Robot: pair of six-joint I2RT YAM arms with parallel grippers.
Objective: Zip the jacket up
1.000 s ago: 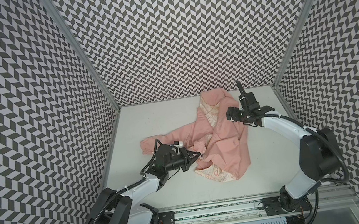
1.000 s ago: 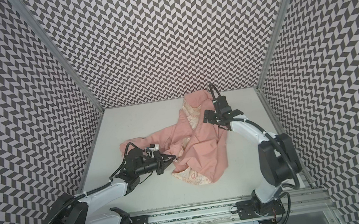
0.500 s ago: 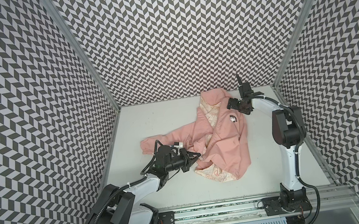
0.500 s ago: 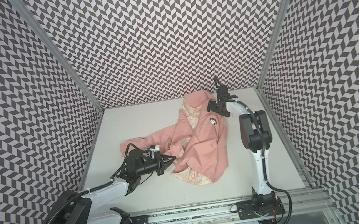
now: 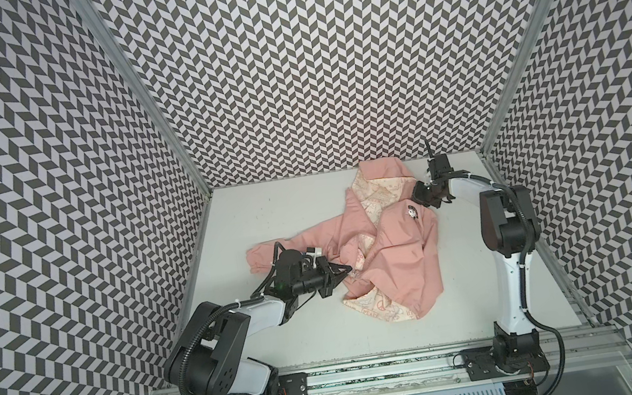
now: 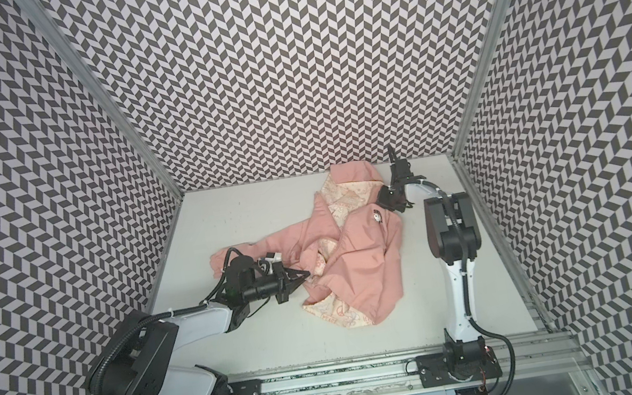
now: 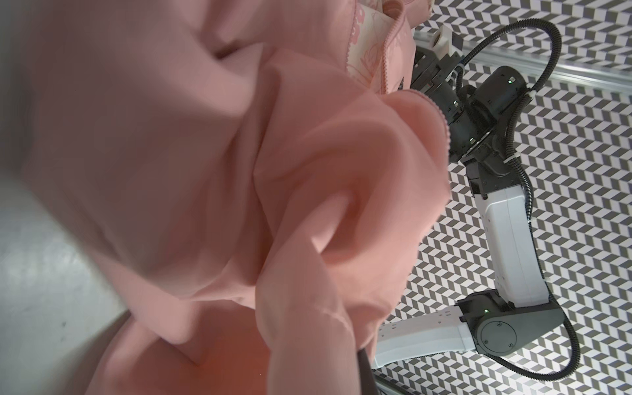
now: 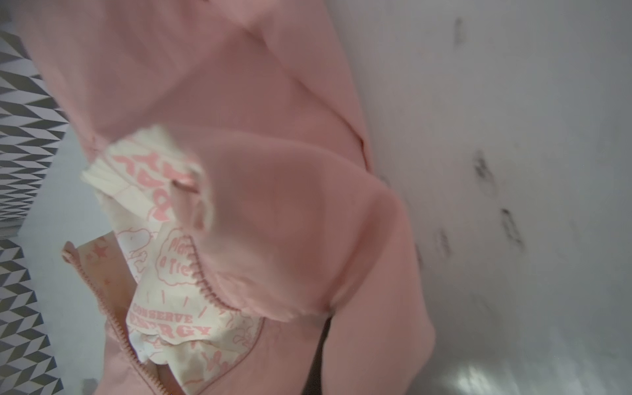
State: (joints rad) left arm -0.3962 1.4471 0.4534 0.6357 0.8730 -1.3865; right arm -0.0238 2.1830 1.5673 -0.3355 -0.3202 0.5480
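Note:
The salmon-pink jacket (image 5: 392, 242) (image 6: 357, 264) lies crumpled and unzipped on the white table, its cream printed lining showing at the hood and hem. A small dog graphic (image 5: 412, 211) sits on the chest. My left gripper (image 5: 348, 277) (image 6: 308, 277) is shut on a fold at the jacket's left front edge; pink cloth drapes over its dark finger (image 7: 365, 374). My right gripper (image 5: 419, 193) (image 6: 385, 197) is shut on the jacket by the hood and shoulder, cloth wrapped over its finger (image 8: 318, 359). Open zipper teeth (image 8: 116, 328) run beside the lining.
Chevron-patterned walls (image 5: 307, 61) enclose the table on three sides. The right arm's upright link (image 5: 506, 222) stands just right of the jacket. A sleeve cuff (image 5: 257, 253) lies behind the left wrist. A metal rail (image 5: 372, 371) runs along the front.
The right gripper has closed on the jacket near the hood. Its arm folded upright toward the back right, uncovering the dog graphic. The left gripper stayed put, still shut.

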